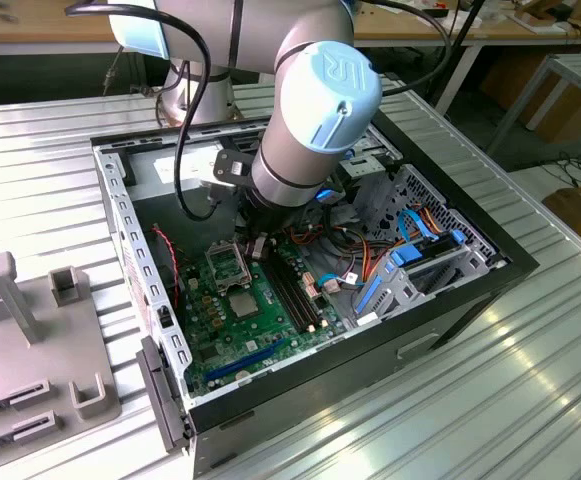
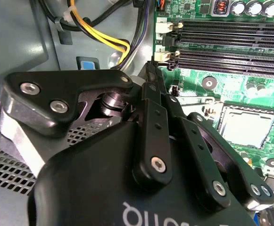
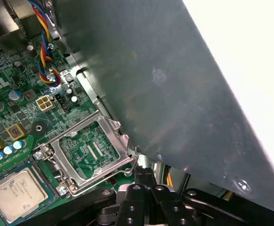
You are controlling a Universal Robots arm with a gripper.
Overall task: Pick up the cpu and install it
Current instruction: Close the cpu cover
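One clenched, empty gripper [image 1: 259, 247] above the motherboard [image 1: 232, 330], near the seated cpu [image 1: 243, 304].

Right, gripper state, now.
Gripper: fingers together, shut and holding nothing, above the motherboard beside the open socket frame. The cpu already sits in the socket.
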